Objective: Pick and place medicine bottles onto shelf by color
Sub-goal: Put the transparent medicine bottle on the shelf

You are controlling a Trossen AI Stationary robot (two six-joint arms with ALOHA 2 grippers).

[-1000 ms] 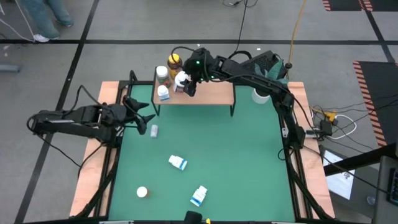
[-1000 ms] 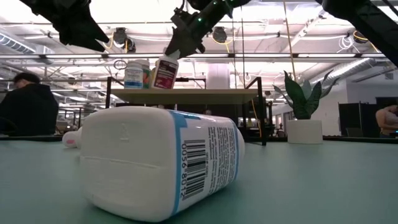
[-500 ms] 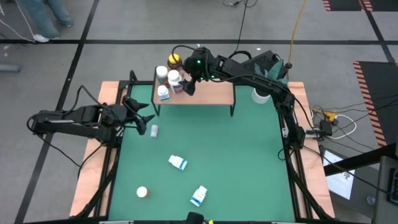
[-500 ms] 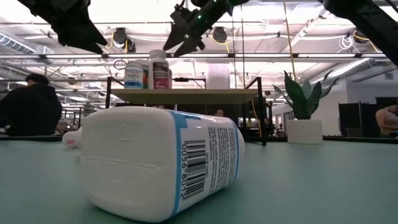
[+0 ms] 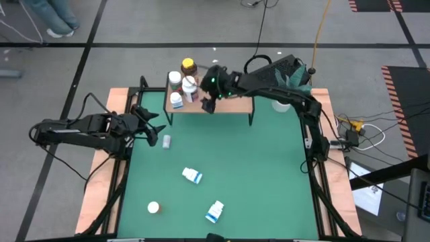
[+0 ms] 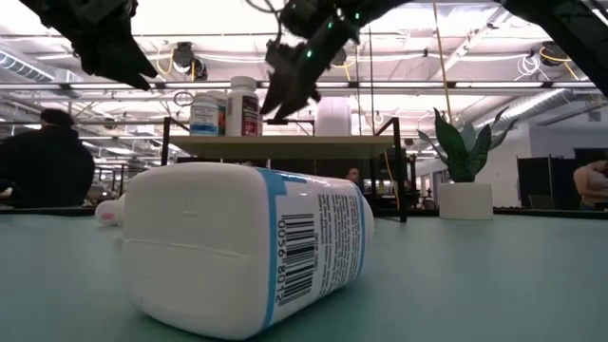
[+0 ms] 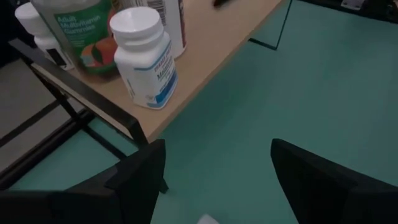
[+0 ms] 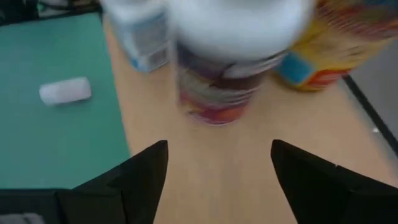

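Note:
The shelf (image 5: 228, 101) stands at the far side of the green mat, with several medicine bottles upright at its left end. Among them are a maroon-labelled bottle (image 8: 214, 93), a blue-labelled one (image 7: 146, 62), a green-labelled one (image 7: 81, 37) and an amber one with a yellow lid (image 5: 188, 65). My right gripper (image 8: 217, 186) hovers open over the shelf top, just short of the maroon-labelled bottle, with nothing between its fingers. My left gripper (image 7: 211, 180) waits open above the mat's left side, near the shelf's left legs. More bottles lie on the mat (image 5: 192, 175), (image 5: 215, 212), (image 5: 153, 208), (image 5: 166, 140).
A white plant pot (image 5: 282, 102) stands by the shelf's right end. One lying bottle (image 6: 247, 247) fills the front of the low view. Wooden boards (image 5: 97, 195) border the mat on both sides. The mat's near right part holds no objects.
My right gripper set the maroon-labelled bottle, held tilted before, upright on the shelf beside the others and opened. It then drew back from the bottle toward the table's near edge and sank a little. The left arm kept still.

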